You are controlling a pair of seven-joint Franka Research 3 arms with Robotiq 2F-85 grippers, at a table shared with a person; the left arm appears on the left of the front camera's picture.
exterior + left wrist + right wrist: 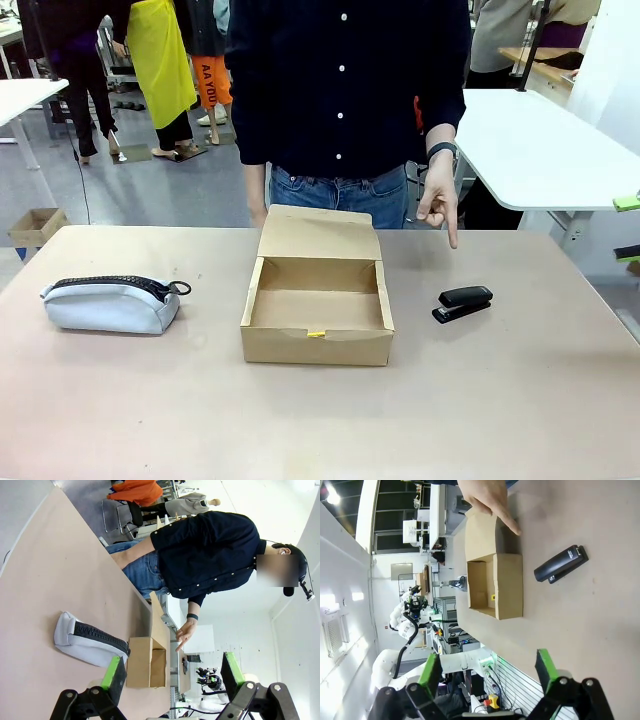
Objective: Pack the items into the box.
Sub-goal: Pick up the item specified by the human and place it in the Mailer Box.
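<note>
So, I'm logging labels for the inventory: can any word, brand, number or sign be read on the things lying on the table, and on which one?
No text here is readable.
box: plain brown card, no print seen.
yellow spot inside the box's front wall: too small to tell whether it bears any print.
stapler: black, no legible brand.
pouch: light grey, no lettering seen.

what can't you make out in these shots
- Front view: yellow bit inside the box, at its near wall, too small to identify.
- Left wrist view: stapler is a tiny dark shape past the box, detail lost.
- Front view: pouch zipped shut, contents hidden.
</note>
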